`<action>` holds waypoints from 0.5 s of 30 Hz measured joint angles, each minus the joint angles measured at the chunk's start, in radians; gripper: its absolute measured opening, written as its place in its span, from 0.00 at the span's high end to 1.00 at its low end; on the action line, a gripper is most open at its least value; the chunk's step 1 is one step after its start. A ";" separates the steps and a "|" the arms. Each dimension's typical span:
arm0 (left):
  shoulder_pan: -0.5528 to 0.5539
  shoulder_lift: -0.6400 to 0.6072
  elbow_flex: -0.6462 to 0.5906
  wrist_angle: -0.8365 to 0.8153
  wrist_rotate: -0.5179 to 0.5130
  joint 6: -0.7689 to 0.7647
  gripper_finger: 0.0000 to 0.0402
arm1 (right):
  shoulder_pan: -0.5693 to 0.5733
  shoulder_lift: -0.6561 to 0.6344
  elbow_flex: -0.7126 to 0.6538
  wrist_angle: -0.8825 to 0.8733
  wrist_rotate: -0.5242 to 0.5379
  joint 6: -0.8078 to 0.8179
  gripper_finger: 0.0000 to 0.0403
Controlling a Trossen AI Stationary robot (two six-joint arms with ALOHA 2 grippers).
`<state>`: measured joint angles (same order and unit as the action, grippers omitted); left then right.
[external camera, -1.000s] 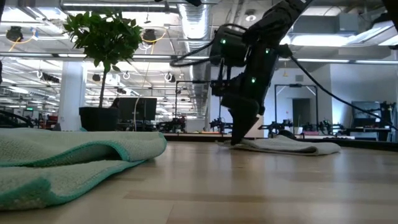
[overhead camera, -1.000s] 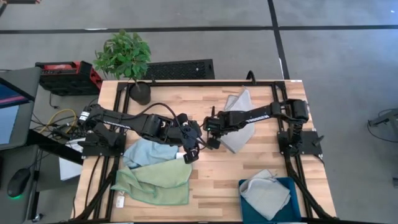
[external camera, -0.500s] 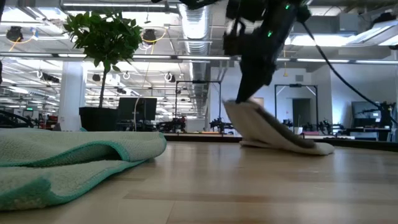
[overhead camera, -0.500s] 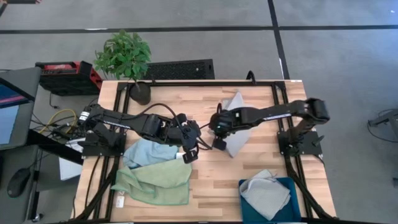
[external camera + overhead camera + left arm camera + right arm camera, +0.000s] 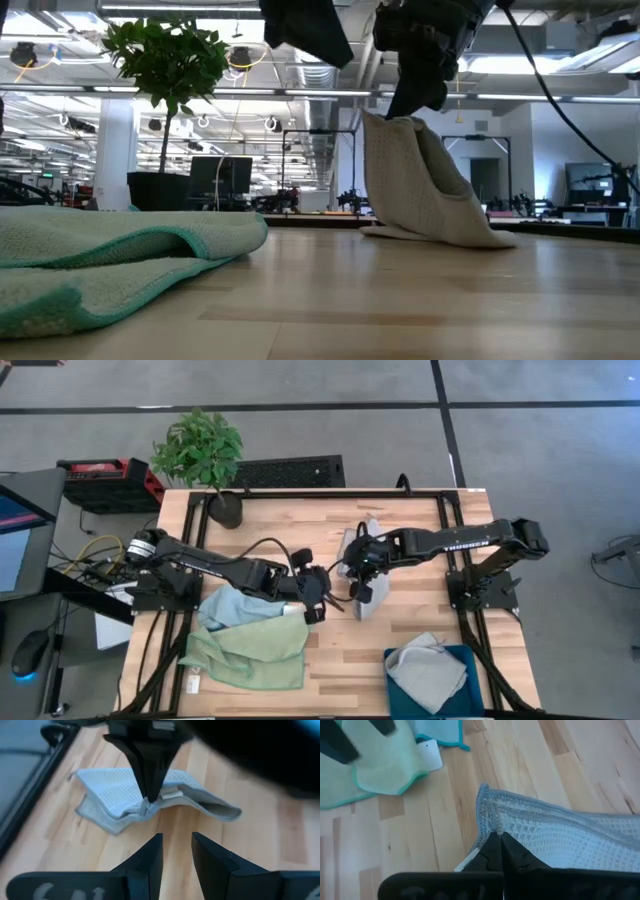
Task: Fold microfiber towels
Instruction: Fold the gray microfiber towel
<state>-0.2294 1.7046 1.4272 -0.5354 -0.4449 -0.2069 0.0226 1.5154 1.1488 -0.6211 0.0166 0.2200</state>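
Nearest table's front edge: teal bin (image 5: 470,695) at front right corner holds crumpled grey towel (image 5: 427,671). Front left: green towel (image 5: 250,655) overlaps blue towel (image 5: 235,605). Table centre: left gripper (image 5: 322,596) above bare wood, jaws parted, holding nothing. Just beside it, right gripper (image 5: 358,567) pinches corner of second grey towel (image 5: 415,185), lifted to peak, lower edge on wood. Far left corner: potted plant (image 5: 200,455).

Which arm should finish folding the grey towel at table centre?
Right. Its pincer is shut on the grey towel, holding one edge lifted off the table, so it could likely just carry that edge over. The left pincer is open and empty beside it, better used to pin the cloth.
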 joint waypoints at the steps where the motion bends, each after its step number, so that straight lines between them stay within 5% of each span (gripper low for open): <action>1: 0.005 0.000 -0.022 0.030 -0.007 0.024 0.76 | 0.002 0.000 0.000 -0.001 0.000 0.000 1.00; 15: 0.083 -0.001 -0.140 0.269 -0.001 0.238 0.76 | 0.016 0.005 0.000 0.004 -0.009 0.010 1.00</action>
<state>-0.1461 1.7035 1.2870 -0.2666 -0.4461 0.0315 0.0387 1.5200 1.1488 -0.6167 0.0078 0.2298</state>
